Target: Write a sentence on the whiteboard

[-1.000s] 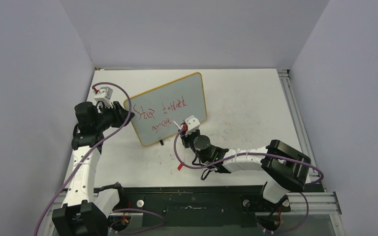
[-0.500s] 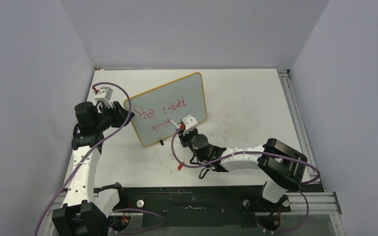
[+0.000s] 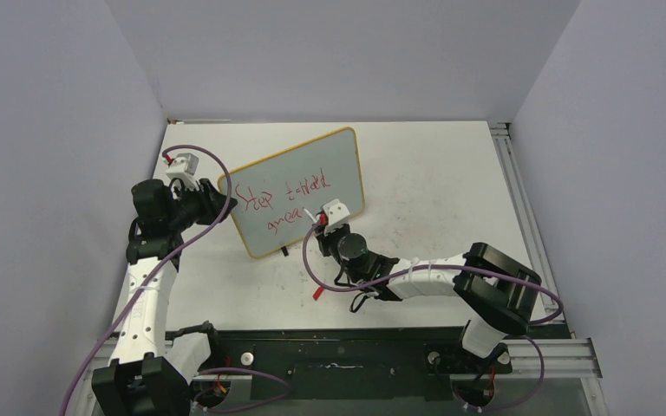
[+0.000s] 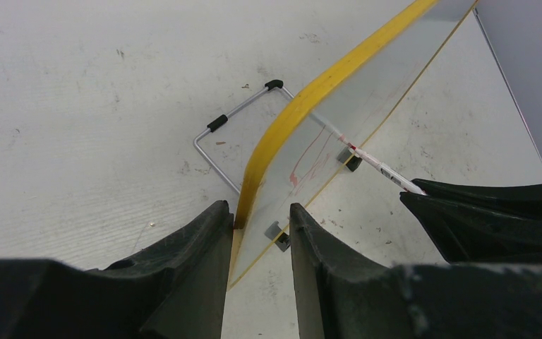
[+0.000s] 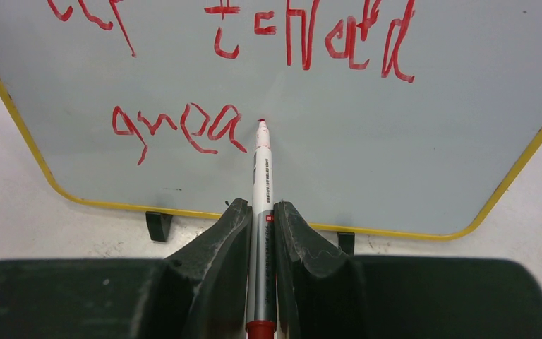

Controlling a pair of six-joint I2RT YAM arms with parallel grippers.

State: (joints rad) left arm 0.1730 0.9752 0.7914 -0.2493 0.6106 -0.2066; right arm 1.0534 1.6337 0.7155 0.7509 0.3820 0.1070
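Right wrist view, right gripper (image 5: 261,212) pinched tight on a marker (image 5: 262,176), red tip just beyond the fingertips, at (perhaps touching) the whiteboard (image 5: 409,141), beside "gnea" of the sentence (image 5: 308,42), left gripper (image 4: 257,219) clamping the yellow edge between its fingers.

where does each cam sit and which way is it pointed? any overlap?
Top external: above and behind the robot, looking down at the table; left arm and right arm both show.
Left wrist: sights along the whiteboard yellow edge; left gripper clamps it.
Right wrist: faces the written side; right gripper shut on the marker, tip by the sentence.
Shared: both wrist views show whiteboard and marker.
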